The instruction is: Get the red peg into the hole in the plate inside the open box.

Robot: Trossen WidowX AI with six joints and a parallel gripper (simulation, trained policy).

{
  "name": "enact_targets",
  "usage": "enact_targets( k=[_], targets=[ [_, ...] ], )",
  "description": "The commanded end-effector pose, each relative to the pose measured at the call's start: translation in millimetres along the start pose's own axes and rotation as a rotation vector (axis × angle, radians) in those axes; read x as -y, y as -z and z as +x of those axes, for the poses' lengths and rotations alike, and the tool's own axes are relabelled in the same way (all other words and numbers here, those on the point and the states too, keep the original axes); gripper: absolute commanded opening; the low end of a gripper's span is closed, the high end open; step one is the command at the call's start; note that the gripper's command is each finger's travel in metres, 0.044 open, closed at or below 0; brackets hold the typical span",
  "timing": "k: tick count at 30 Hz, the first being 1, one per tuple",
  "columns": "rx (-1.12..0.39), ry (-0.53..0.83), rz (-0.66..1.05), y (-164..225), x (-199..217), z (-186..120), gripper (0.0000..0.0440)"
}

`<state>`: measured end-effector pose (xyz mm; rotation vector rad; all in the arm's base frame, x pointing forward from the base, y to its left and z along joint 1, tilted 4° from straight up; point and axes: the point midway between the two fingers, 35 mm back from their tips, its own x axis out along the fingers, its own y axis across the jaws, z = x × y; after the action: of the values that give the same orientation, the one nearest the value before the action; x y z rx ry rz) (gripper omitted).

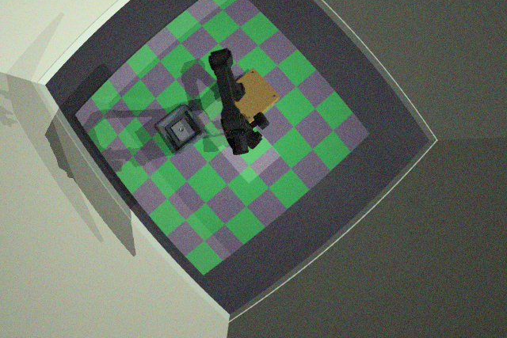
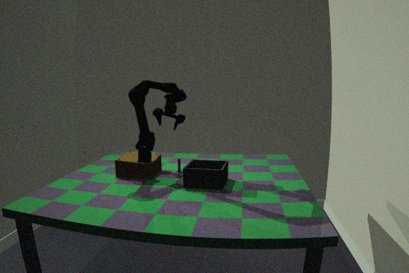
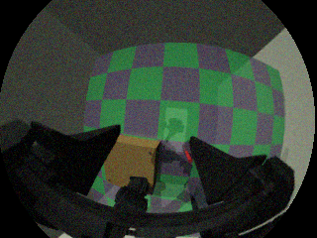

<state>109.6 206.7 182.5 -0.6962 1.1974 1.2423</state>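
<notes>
Checkered green and mauve squares cover the tabletop (image 1: 249,193) (image 2: 171,208) (image 3: 180,84), dark floor beyond its edges. Above it the parallel-jaw gripper (image 2: 167,128) (image 3: 156,134) hangs almost fully spread, nothing between its fingertips, which point down. Below them, the slim red peg (image 2: 179,165) (image 3: 188,156) stands upright on the table between the wooden base block (image 1: 260,95) (image 2: 138,169) (image 3: 130,161) and the open dark box (image 1: 165,126) (image 2: 205,179). In the wrist view the peg shows beside one fingertip rather than midway, so a straight descent could land that finger on it and topple it. The box wall stands near as well; an outer finger might strike it if the approach drifts boxward. Later, a crooked grip could bring the peg down on the bottom plate (image 1: 181,128) beside its small hole, nearer the surface's left corner than its right in the top view.
</notes>
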Motion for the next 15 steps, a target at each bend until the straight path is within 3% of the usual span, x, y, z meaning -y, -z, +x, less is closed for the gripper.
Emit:
enact_targets(
  k=[1, 15],
  targets=[
    [-0.02, 0.034, 0.133, 7.0, 9.4, -1.8, 0.044],
    [-0.082, 0.143, 0.604, 33.7, 37.8, -4.4, 0.044]
  ],
)
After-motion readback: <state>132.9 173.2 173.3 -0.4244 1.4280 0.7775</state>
